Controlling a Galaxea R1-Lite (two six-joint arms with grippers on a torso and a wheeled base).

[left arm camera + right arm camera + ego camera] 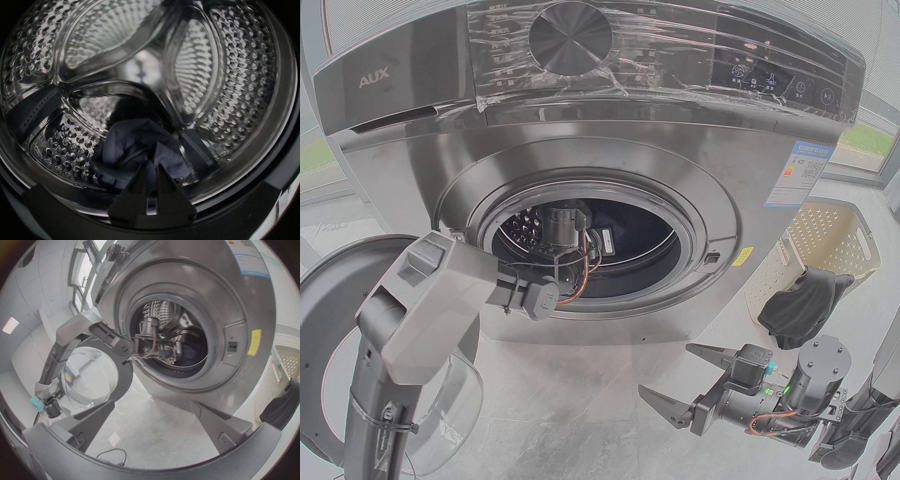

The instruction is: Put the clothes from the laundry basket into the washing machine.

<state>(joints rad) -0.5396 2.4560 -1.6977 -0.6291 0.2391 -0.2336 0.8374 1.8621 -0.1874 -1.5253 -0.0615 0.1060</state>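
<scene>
Left gripper (151, 170) is inside the drum (250, 78) of the washer (612, 156), its jaws drawn to a narrow slit and pinching a fold of the navy garment (131, 140). That garment lies crumpled on the drum floor, creases gathering toward the fingertips. Right gripper (664, 369) hangs above the floor in front of the washer, jaws spread wide and holding nothing. A black garment (800, 306) is draped over the near rim of the basket (831, 237), which stands just right of the washer. The washer carries a blue-and-white printed label (800, 172), a small yellow sticker (742, 256) and a film-wrapped panel (675, 56) with small print. Its door (337, 325) is swung open to the left.
</scene>
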